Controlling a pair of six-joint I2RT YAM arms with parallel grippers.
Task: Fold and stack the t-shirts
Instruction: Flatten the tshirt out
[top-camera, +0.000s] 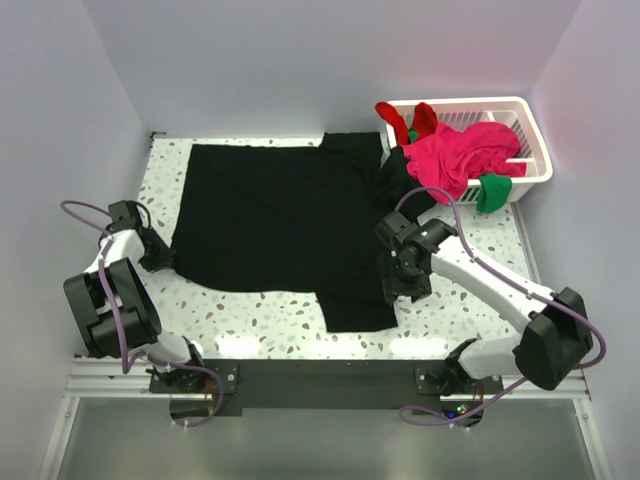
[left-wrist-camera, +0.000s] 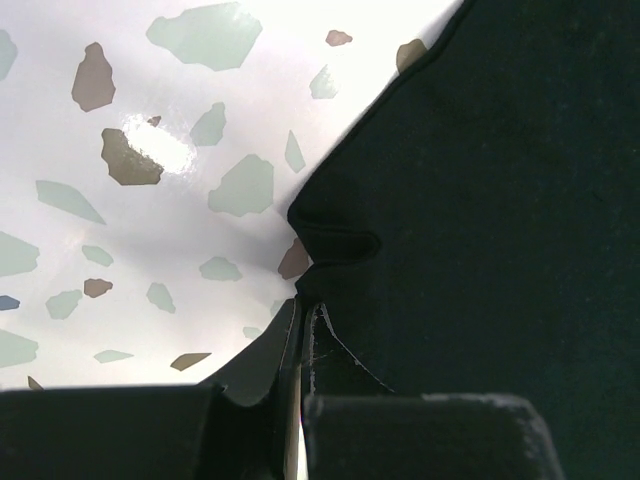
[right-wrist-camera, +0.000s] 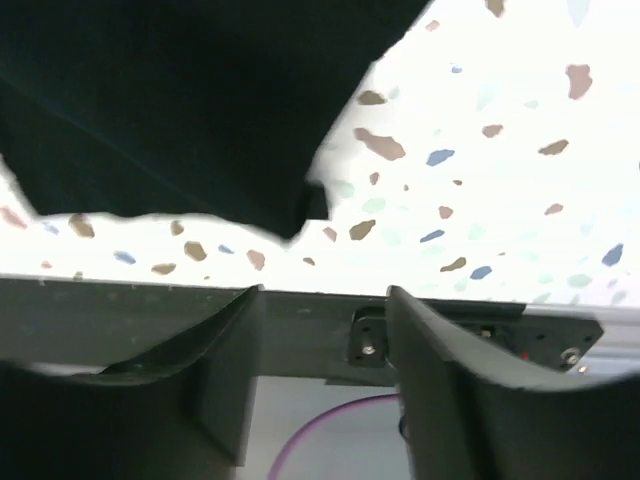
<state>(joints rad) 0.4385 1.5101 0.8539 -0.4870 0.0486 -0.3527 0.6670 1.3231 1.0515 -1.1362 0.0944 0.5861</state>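
Holding pink, red, green shirts (top-camera: 460, 152) in far-right basket (top-camera: 537, 137); pinching black shirt (top-camera: 280, 220) with left claw (left-wrist-camera: 302, 330); hovering with right claw (right-wrist-camera: 325, 300) apart.

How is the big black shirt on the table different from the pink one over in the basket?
The black t-shirt lies spread nearly flat on the table; the pink t-shirt is bunched in a heap. The black one shows its full outline, the pink one only rumpled folds spilling over the white basket rim. Both are soft cloth, not yet folded.
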